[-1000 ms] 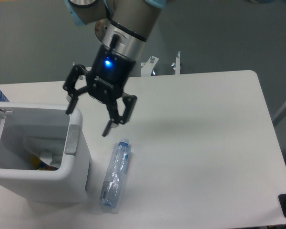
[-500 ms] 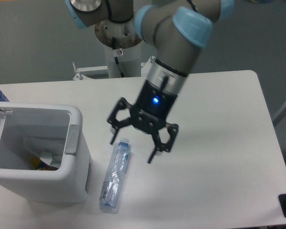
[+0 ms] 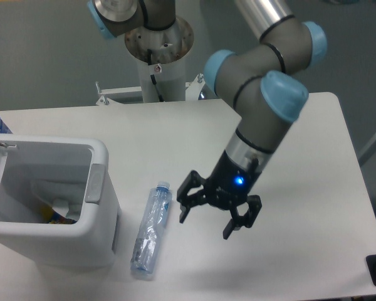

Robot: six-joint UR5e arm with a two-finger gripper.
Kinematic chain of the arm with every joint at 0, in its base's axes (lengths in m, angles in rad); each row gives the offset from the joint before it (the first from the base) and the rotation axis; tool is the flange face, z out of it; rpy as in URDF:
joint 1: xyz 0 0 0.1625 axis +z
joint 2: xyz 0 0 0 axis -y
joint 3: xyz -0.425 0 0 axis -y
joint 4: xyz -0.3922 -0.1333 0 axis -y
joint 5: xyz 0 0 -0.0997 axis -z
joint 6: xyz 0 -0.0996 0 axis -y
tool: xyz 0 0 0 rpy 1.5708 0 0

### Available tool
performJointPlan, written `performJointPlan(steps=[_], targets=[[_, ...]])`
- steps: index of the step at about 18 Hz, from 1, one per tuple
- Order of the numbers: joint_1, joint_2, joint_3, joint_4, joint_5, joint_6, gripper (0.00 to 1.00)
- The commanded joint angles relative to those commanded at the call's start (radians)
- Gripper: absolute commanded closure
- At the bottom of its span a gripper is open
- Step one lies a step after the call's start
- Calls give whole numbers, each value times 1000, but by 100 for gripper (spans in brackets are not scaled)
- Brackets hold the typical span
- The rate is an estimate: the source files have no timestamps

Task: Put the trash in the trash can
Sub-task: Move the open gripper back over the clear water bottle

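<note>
Claw spread wide and empty now, hanging well above the table just to the right of the crushed bottle; a second ago it was up by the far right corner of the trash can, and it has swung across and down since. To me that reads as lining up for a pick, though it sits beside the bottle, not over it. The bottle has not budged: flat on the table, cap pointing away, just beside the can's wall. Inside the can I can make out something white and a bit of colour, too shadowed to name. Its left side is cut off.
</note>
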Motion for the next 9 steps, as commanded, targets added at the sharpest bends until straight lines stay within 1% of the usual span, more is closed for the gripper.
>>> performJointPlan(steps=[1, 3, 6, 9], targets=[[-6, -14, 15, -20, 20, 0, 0], [-31, -41, 40, -42, 54, -12, 0], [-38, -72, 61, -43, 63, -51, 0], [-52, -84, 66, -43, 74, -74, 0]])
